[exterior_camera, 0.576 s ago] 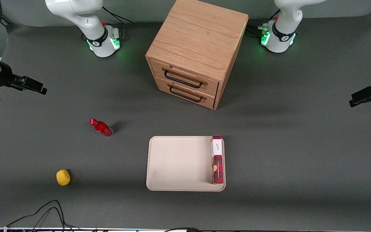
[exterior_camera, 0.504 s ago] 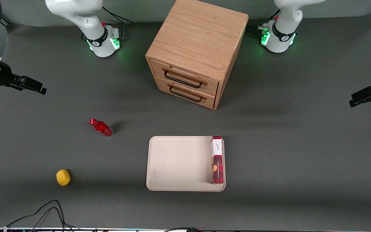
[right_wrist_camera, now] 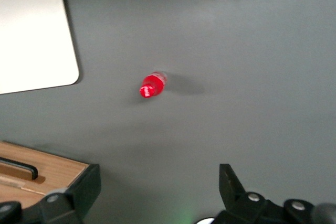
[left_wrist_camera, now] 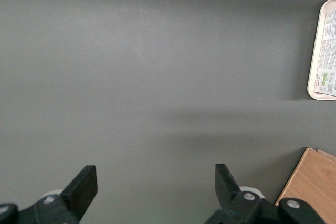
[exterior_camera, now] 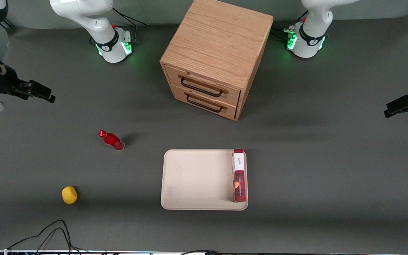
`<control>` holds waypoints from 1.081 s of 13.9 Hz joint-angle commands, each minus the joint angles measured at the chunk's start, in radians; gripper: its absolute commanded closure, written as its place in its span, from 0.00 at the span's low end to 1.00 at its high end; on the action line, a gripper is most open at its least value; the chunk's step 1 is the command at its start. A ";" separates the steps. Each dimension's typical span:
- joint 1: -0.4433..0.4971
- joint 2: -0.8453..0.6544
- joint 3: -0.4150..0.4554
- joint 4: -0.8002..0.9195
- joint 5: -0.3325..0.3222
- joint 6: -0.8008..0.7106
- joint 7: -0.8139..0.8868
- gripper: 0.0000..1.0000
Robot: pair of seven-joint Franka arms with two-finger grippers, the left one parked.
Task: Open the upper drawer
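Gripper [right_wrist_camera: 157, 192] hangs spread open above the table w/ nothing held; upper drawer [exterior_camera: 202, 84] shut; box [exterior_camera: 239, 176] in tray [exterior_camera: 193, 180]; bottle [exterior_camera: 111, 140], lemon [exterior_camera: 69, 195] nearby

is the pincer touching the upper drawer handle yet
Apart. The front view shows the pincer, open, at the working arm's end of the table, with bare mat between it and the upper drawer handle.
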 commanded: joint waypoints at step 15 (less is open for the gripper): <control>0.003 0.085 0.371 0.041 0.107 0.075 -0.179 0.00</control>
